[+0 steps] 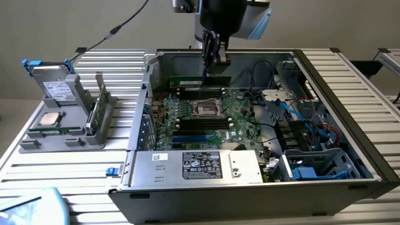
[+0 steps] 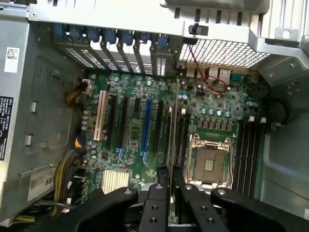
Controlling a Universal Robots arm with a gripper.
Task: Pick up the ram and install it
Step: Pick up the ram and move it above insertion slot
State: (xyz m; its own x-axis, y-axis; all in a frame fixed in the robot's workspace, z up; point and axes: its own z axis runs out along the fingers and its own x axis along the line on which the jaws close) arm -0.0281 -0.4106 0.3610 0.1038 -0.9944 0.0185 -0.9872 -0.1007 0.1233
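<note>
The ram (image 1: 187, 82) is a long green stick held level and on edge over the far memory slots (image 1: 198, 92) of the open computer case (image 1: 350, 89). My gripper (image 1: 207, 74) hangs from above, shut on the stick's middle. Whether the stick touches a slot, I cannot tell. In the wrist view the black fingers (image 2: 157, 193) pinch the ram (image 2: 173, 121), which shows edge-on as a thin line along the dark slots (image 2: 182, 137) beside the processor socket (image 2: 208, 163).
The motherboard (image 1: 206, 124) has a socket (image 1: 205, 108) mid-board and a silver power supply (image 1: 200, 166) at the near edge. Cables and a drive cage (image 1: 312, 164) crowd the exterior view's right. Outside the case, a grey holder (image 1: 62, 136) carries a blue-tabbed drive (image 1: 53, 84), a square chip (image 1: 50, 119) and another green stick (image 1: 95, 112).
</note>
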